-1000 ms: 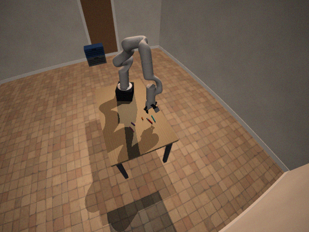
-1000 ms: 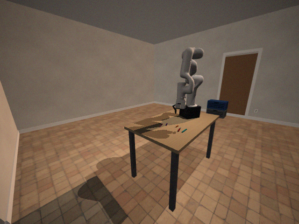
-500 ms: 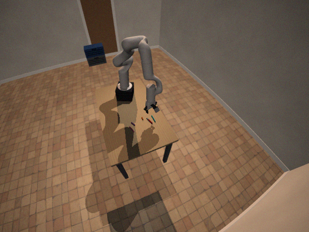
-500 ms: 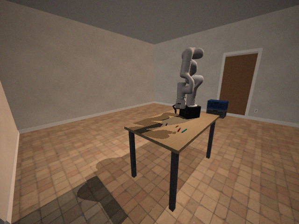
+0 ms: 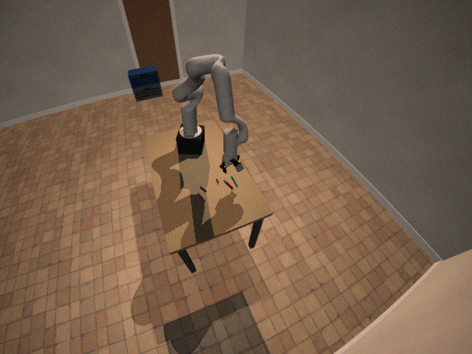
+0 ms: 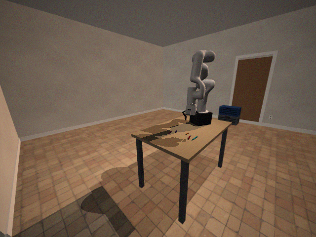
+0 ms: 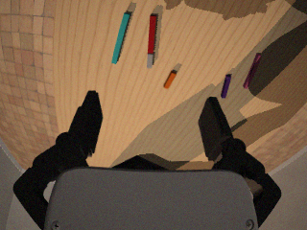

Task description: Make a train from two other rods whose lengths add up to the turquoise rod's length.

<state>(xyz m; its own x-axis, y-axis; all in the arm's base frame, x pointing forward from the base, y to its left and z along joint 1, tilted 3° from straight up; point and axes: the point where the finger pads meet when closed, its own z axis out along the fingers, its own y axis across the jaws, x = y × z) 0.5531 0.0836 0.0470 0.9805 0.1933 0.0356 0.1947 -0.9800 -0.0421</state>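
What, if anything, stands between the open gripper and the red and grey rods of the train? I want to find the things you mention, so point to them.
Nothing visible stands between the open gripper (image 5: 231,167) (image 7: 153,106) and the red rod (image 5: 228,185) (image 7: 152,34) or grey rod (image 7: 150,60); the orange rod (image 5: 217,181) (image 7: 170,80) lies to one side.

The wooden table (image 5: 251,207) (image 6: 204,138) (image 7: 82,72) bears several rods (one turquoise (image 5: 234,181) (image 6: 194,138) (image 7: 121,38)).
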